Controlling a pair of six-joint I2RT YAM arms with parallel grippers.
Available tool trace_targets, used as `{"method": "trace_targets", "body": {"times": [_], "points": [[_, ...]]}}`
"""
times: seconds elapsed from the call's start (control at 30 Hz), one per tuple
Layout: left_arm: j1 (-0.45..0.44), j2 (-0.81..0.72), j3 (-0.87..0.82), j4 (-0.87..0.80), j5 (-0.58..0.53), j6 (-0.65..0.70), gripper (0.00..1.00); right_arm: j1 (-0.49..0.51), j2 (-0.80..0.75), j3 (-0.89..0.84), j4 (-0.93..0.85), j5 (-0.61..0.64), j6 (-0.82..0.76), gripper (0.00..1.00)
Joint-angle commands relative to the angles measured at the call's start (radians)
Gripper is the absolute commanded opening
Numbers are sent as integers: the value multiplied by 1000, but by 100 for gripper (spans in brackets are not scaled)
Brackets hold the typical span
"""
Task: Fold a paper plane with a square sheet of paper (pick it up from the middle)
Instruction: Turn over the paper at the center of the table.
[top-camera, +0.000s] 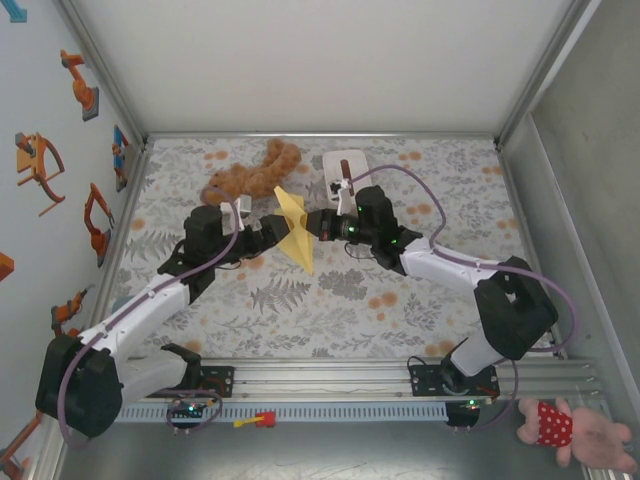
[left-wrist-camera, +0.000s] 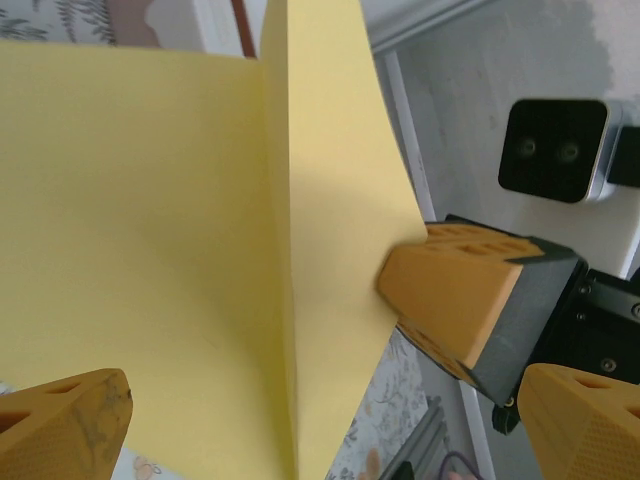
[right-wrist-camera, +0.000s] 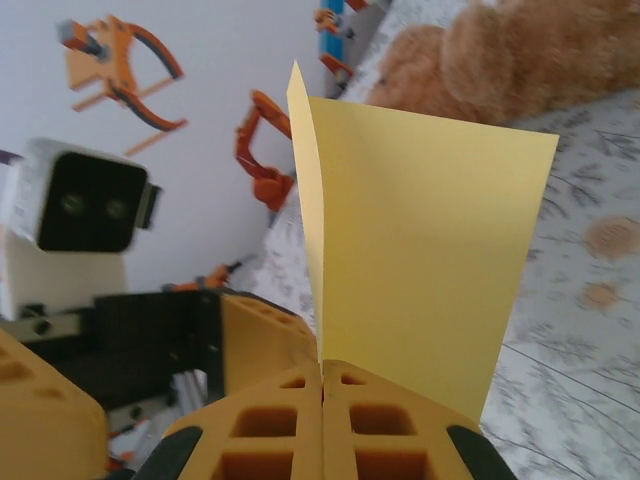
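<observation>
The yellow paper (top-camera: 297, 230) is a broad, half-open sheet with a single crease and hangs above the table's middle. My right gripper (top-camera: 318, 224) is shut on its right edge; in the right wrist view the fingers (right-wrist-camera: 322, 385) press together on the sheet (right-wrist-camera: 420, 240), which stands upright above them. My left gripper (top-camera: 270, 232) is at the paper's left side, open. In the left wrist view its fingertips (left-wrist-camera: 60, 425) sit far apart with the creased paper (left-wrist-camera: 150, 250) between them, and the right gripper's finger (left-wrist-camera: 455, 300) pinches the edge.
A brown plush toy (top-camera: 250, 175) lies just behind the paper, and a white box (top-camera: 343, 165) stands to its right. The flower-patterned table (top-camera: 330, 300) spreads below. A pink plush (top-camera: 575, 430) lies off the table at the near right. Walls close in both sides.
</observation>
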Motion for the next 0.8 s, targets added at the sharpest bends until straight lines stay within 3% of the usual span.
{"method": "trace_targets", "body": {"times": [0.0,0.17,0.43,0.77], "points": [[-15,-30,-16,87,28,-30,96,-7,-23,-11,132,-61,123,0],[-15,-68,-51,140,31,-42,87,-7,-24,-29,202,-78,187,0],[-16,-42,-44,187,92,-43,65,-6,-14,-54,296,-91,256,0],[-17,20,-53,338,187,-63,54,-7,-5,-49,364,-106,320,0]]}}
